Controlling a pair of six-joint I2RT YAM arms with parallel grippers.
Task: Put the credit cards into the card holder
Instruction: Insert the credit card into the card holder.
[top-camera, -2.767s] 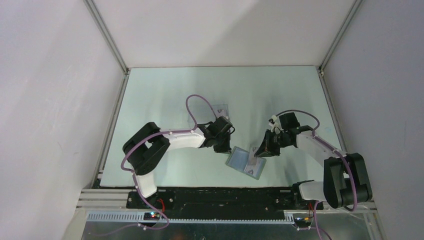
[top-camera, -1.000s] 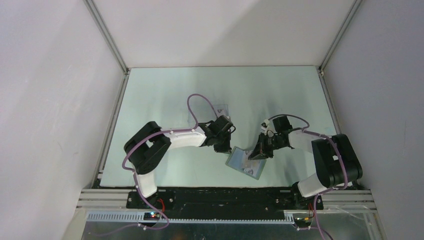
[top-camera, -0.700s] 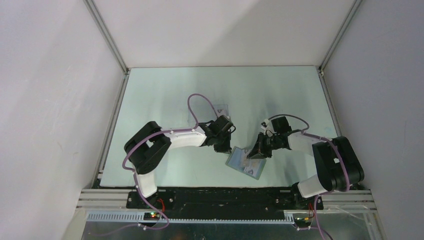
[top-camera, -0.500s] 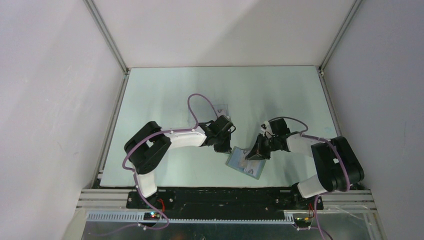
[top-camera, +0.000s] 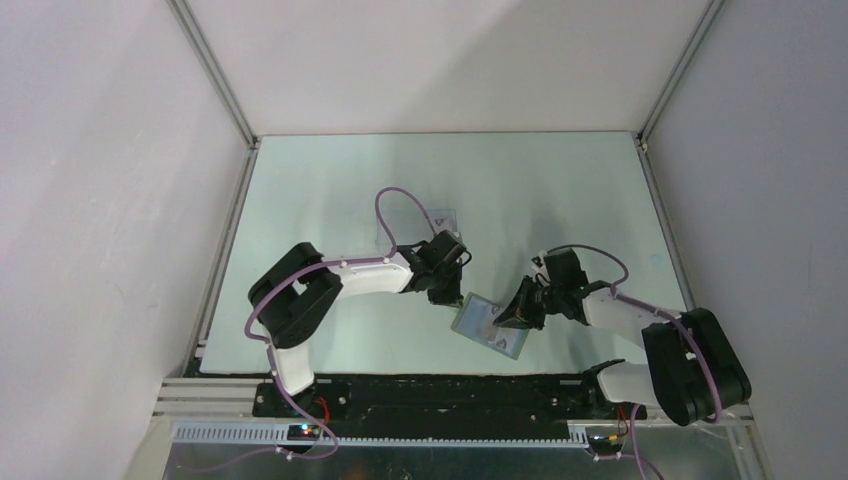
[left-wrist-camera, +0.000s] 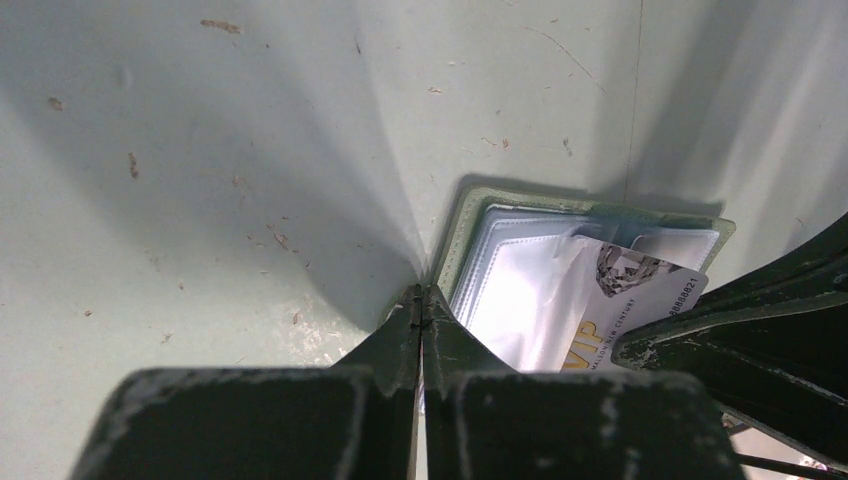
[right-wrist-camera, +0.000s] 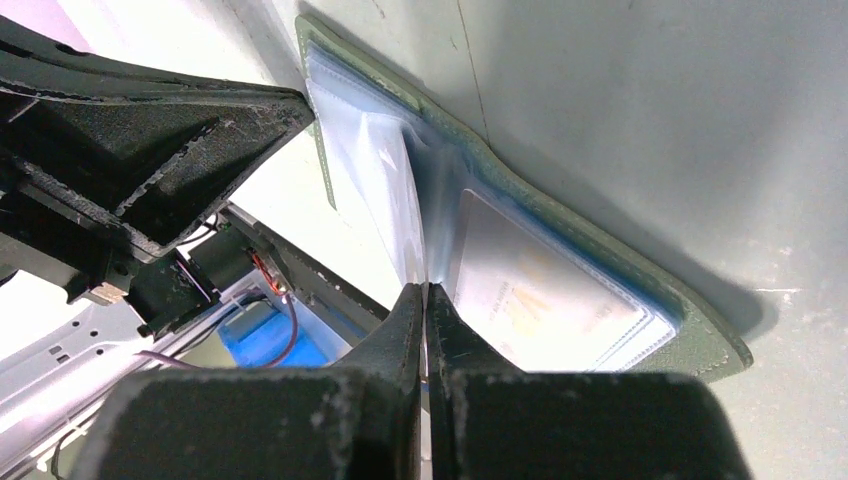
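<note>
Card holder (top-camera: 480, 326): lies open and flat on the table (top-camera: 330, 200), toward 5 o'clock from the table's middle in the top view, between the two gripper heads. Its grey-green cover faces down; the pale blue lining and clear sleeves (right-wrist-camera: 385, 190) face up.
Left gripper (left-wrist-camera: 421, 296): jaws are pressed fully together with nothing seen between them. In the top view the joined tips come down at the holder's 10 o'clock corner. The wrist view cannot settle whether they touch the cover's edge or sit just beside it.
Right gripper (right-wrist-camera: 426, 290): jaws likewise closed tight. It reaches in from the holder's 3 o'clock side, and its tips sit at the fold among the loose sleeves. Whether a sleeve edge is nipped between them cannot be told.
Credit card (left-wrist-camera: 625, 300): white, printed with a diamond, the letters VIP and a number. It lies tilted across the holder's inside, partly among the sleeves. Its far end points toward the right gripper's fingers at 4 o'clock in the left wrist view.
Sleeved card (right-wrist-camera: 540, 295): a second pale card with a faint yellowish mark. It lies flat inside a pocket at 3 o'clock from the right gripper's tips in that wrist view.
Clear case (top-camera: 441, 217): small and transparent, on the table at 12 o'clock from the left gripper, apart from the holder.
</note>
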